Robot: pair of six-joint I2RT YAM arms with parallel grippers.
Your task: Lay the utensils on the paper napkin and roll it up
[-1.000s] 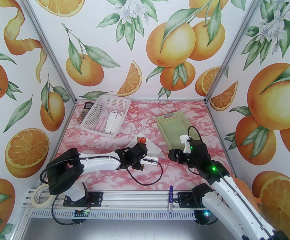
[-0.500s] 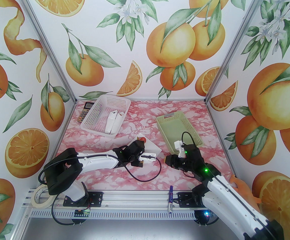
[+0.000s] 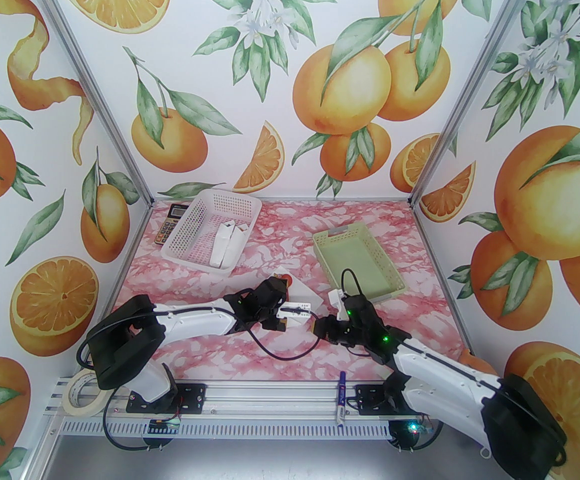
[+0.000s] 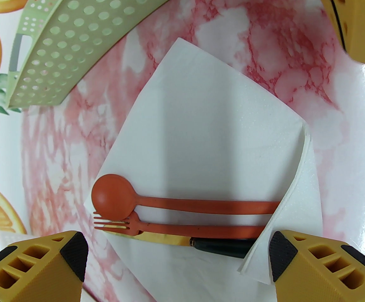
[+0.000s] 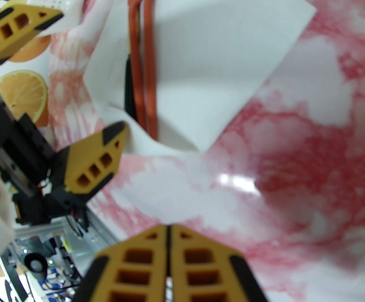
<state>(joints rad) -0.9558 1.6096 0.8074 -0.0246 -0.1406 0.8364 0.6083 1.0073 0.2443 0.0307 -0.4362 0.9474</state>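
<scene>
The white paper napkin (image 4: 207, 131) lies on the pink marbled table. Three utensils rest side by side along its left side: an orange-red spoon (image 4: 113, 197), an orange-red fork (image 4: 116, 223) and a knife with a dark handle (image 4: 220, 245). One napkin corner (image 4: 295, 219) is folded over the handle ends. My left gripper (image 4: 177, 260) hangs open above the utensils, one finger at each end of them. My right gripper (image 5: 168, 256) is shut with nothing in it, low over the table just short of the napkin's (image 5: 220, 58) corner. From above, the two grippers (image 3: 282, 304) (image 3: 317, 329) sit close together at the napkin (image 3: 310, 298).
A green basket (image 3: 360, 263) stands just behind and right of the napkin. A white basket (image 3: 209, 233) holding white cartons sits at the back left, beside a calculator (image 3: 169, 223). A marker pen (image 3: 341, 398) and a tape roll (image 3: 82, 393) lie on the front rail.
My right arm has swung left and down from beside the green basket to the napkin's near corner, its gripper closing on the way. The left arm has shifted only slightly.
</scene>
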